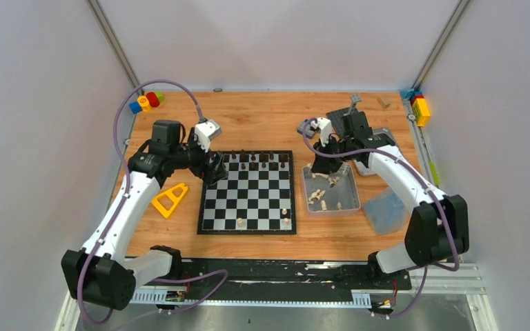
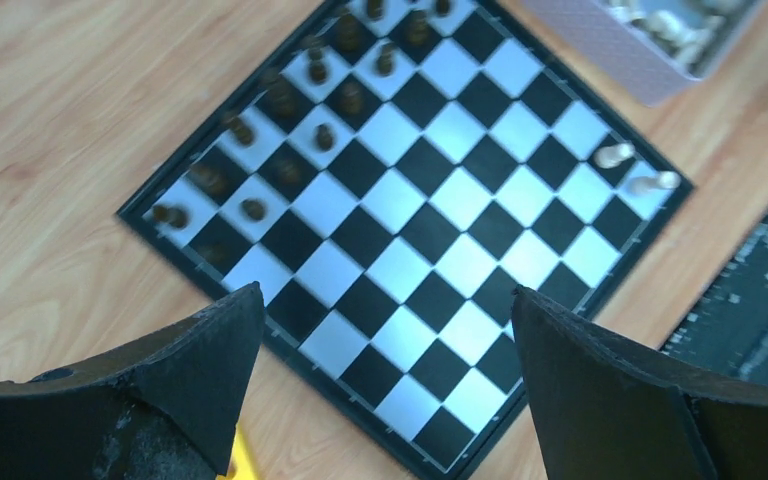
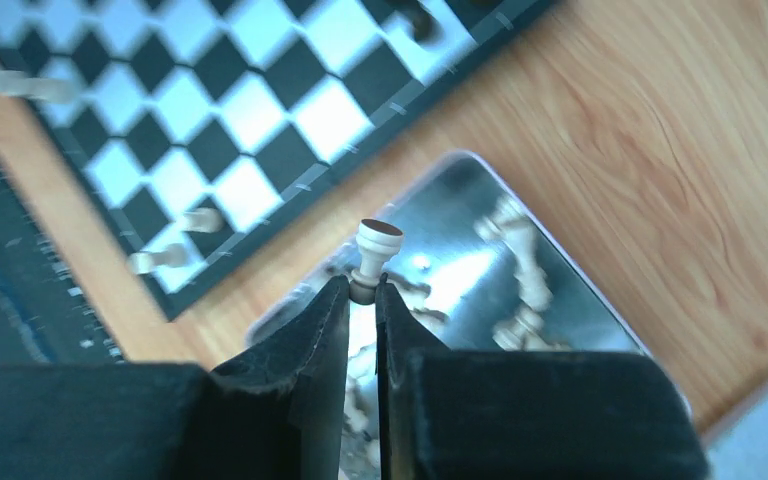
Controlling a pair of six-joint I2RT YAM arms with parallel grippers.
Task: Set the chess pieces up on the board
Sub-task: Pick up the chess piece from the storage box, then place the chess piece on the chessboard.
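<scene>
While our right gripper (image 3: pixel 362 290) pinches a pale piece (image 3: pixel 378 245) over the tin (image 3: pixel 465 270) — left gripper (image 2: pixel 385 295) gaping, empty — we judge it next goes to the left gripper.

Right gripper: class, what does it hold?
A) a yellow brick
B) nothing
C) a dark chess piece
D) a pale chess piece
D: the right wrist view shows the right gripper shut on a pale chess piece over the metal tin.
</scene>
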